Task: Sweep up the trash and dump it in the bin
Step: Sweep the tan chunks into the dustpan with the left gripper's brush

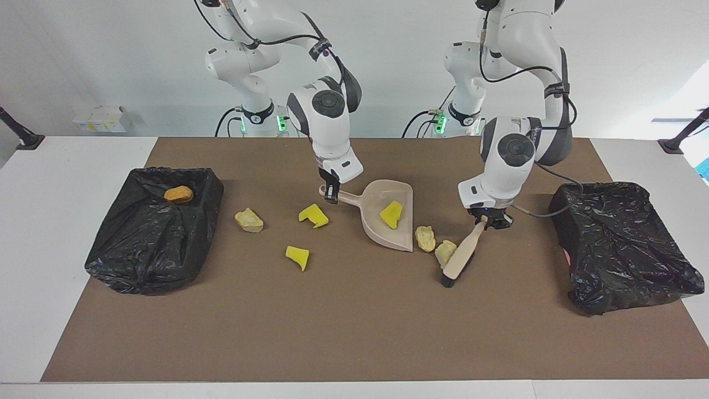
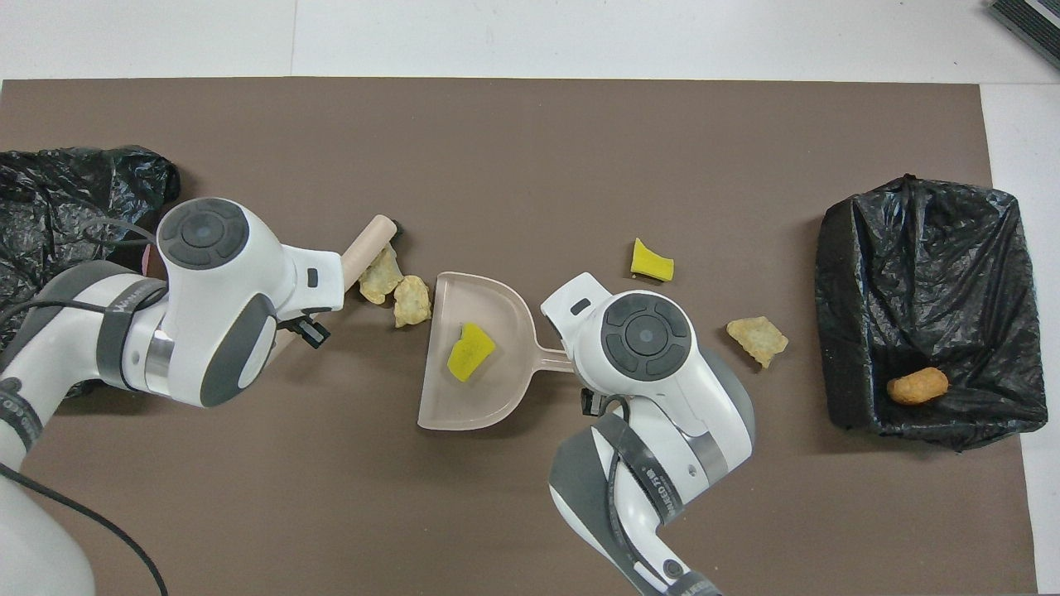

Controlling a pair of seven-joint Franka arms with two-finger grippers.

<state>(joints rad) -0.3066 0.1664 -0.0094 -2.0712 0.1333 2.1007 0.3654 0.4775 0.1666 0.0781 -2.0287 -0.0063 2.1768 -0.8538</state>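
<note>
My right gripper (image 1: 330, 194) is shut on the handle of the beige dustpan (image 1: 388, 235), which holds one yellow wedge of trash (image 1: 391, 214). Two tan lumps (image 1: 425, 238) (image 1: 445, 251) lie together at the pan's open edge. My left gripper (image 1: 486, 220) is shut on the brush (image 1: 458, 259), whose head rests against the second lump. From overhead the pan (image 2: 497, 397), both lumps (image 2: 411, 300) (image 2: 380, 275) and the brush (image 2: 369, 240) show. More trash lies loose: yellow wedges (image 1: 313, 215) (image 1: 298, 256) and a tan lump (image 1: 248, 220). The black-lined bin (image 1: 152, 230) holds an orange lump (image 1: 179, 194).
A second black bag (image 1: 620, 244) sits at the left arm's end of the brown mat. In the overhead view the bin (image 2: 853, 331) sits at the right arm's end, with a yellow wedge (image 2: 651, 260) and a tan lump (image 2: 757, 338) between it and the pan.
</note>
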